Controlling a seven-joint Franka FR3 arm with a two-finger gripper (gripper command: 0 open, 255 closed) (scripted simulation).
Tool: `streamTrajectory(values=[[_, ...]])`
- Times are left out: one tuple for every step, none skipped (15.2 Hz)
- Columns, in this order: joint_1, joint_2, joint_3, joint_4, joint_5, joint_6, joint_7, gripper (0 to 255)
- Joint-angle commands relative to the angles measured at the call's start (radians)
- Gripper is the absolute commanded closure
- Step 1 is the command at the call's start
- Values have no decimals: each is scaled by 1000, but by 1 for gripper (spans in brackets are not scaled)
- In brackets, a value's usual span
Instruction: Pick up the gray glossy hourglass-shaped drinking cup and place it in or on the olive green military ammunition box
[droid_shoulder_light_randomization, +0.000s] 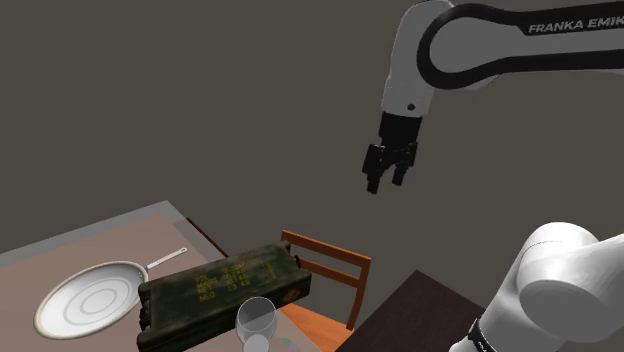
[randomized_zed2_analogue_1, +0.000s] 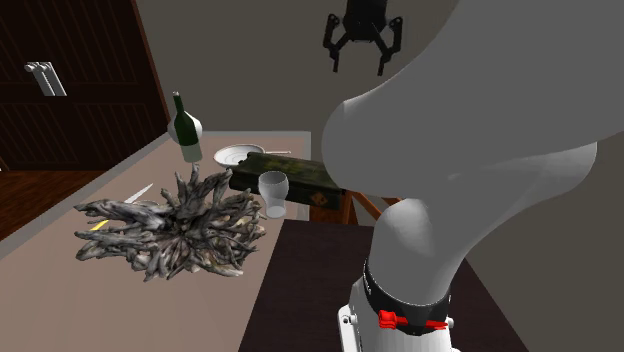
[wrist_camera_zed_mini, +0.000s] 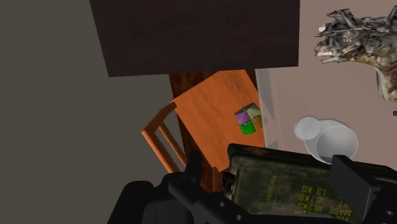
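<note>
Hand (randomized_zed2_analogue_1: 358, 60): riding high in open air, both fingers spread apart, nothing between them, so it's empty.
Cup (wrist_camera_zed_mini: 323, 136): pale grey, glossy and waisted, standing on the tabletop (droid_shoulder_light_randomization: 120, 235) far below the hand, just beside the long flank of the ammunition box (droid_shoulder_light_randomization: 222, 288). I cannot tell whether the two touch.
Box position: olive green, lid down, lying flat off to one side of the hand. The wrist view has it framed between the two fingers.
Bearing: this is the one that matters. The cup is not under the hand. It sits out past the box's flank, on the side of one finger rather than centred between the pair.
Long axis: upright, mouth open toward the hand, and the wrist view looks right down into the bowl.
Neighbours: an orange chair (wrist_camera_zed_mini: 213, 102) with a small coloured block (wrist_camera_zed_mini: 248, 119) on its seat stands near the cup, just off the tabletop's edge.
Step in hand: by my reading the approach is yet to come, with a sideways shift to centre over the cup and then a long drop.
Risk: the box crowds one side of the cup, so a finger coming down there could clip it.
</note>
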Motion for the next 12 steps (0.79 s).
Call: streamTrajectory(values=[[11, 21, 28, -39, 18, 69, 20, 0], [17, 38, 44, -51, 27, 102, 33, 0], [23, 57, 61, -63, 37, 135, 45, 0], [29, 77, 78, -73, 45, 169, 58, 0], [35, 100, 95, -81, 54, 203, 71, 0], [41, 123, 112, -88, 61, 237, 84, 0], [46, 149, 129, -94, 68, 272, 97, 0], [50, 176, 146, -98, 74, 306, 111, 0], [54, 205, 164, -100, 79, 341, 125, 0], [58, 235, 181, -101, 83, 376, 139, 0], [61, 267, 198, -101, 85, 410, 154, 0], [63, 300, 216, -99, 86, 445, 169, 0]])
